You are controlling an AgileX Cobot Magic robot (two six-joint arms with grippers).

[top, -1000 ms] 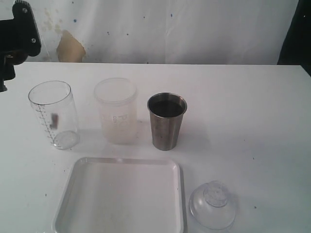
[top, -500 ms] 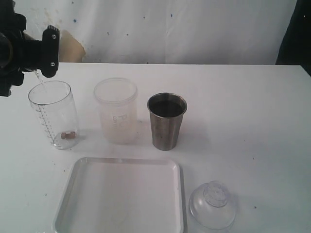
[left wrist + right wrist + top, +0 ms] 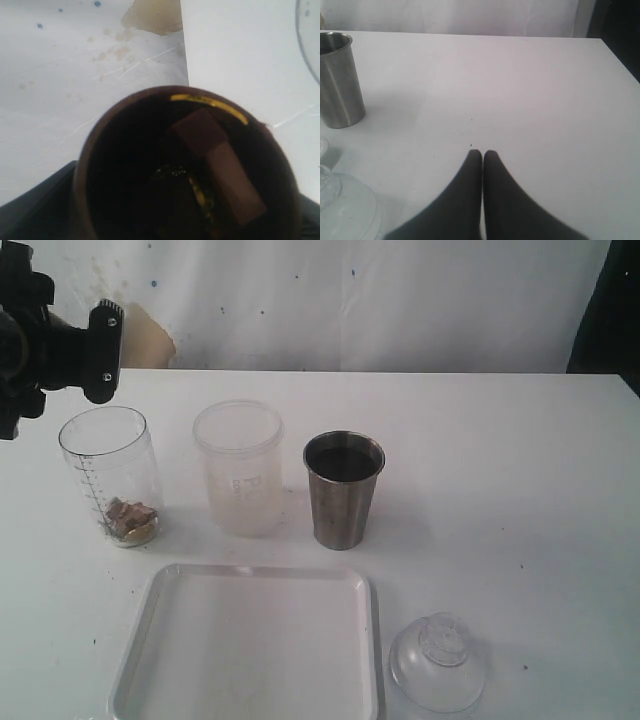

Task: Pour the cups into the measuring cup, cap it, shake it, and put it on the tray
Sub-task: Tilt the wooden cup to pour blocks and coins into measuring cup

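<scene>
My left gripper [image 3: 70, 355] hangs at the far left, just above and behind the measuring cup [image 3: 108, 475], and is shut on the brown-gold cup [image 3: 185, 165]. The cup lies tipped with its mouth filling the left wrist view; a brown block [image 3: 220, 160] and dark bits sit inside it. Brown pieces [image 3: 128, 520] lie in the bottom of the clear graduated measuring cup. The frosted tumbler [image 3: 240, 470] and the steel tumbler [image 3: 343, 490] stand upright to its right. The white tray [image 3: 250, 640] lies in front. My right gripper [image 3: 482, 152] is shut, holds nothing, and points over bare table.
A clear domed lid [image 3: 438, 660] rests on the table right of the tray, also seen as the lid [image 3: 340, 205] beside my right gripper. The steel tumbler [image 3: 337, 80] stands beyond it. A white stained wall backs the table.
The left gripper swung in over the measuring cup with the brown cup. Brown pieces fell in, and the pile at the bottom has grown. The right arm is unmoved.
</scene>
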